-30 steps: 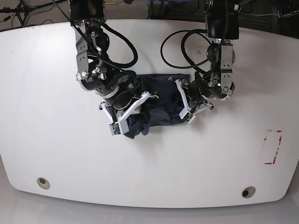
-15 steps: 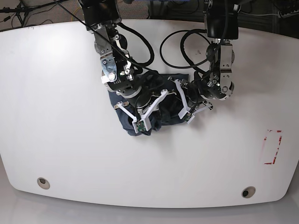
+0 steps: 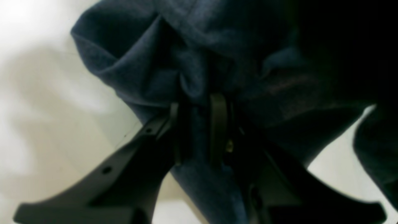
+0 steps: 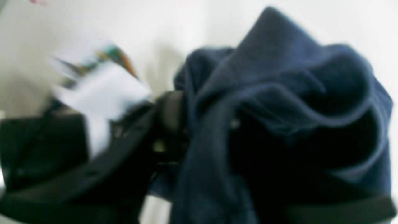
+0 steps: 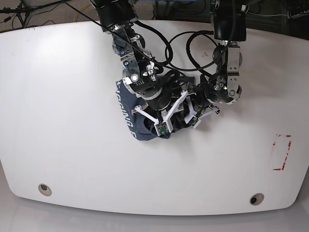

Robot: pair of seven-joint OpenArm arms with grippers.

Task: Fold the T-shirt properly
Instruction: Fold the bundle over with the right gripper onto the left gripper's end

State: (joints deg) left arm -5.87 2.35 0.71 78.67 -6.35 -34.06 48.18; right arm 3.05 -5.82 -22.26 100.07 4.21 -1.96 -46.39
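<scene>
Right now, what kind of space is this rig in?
Likely a robotics lab or test bench: a bare white table with two arms mounted at its far edge, loose cables on the floor behind, and red tape marks on the tabletop.

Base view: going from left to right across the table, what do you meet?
Hole in the table → T-shirt → right gripper → left gripper → second hole → red marking.
</scene>
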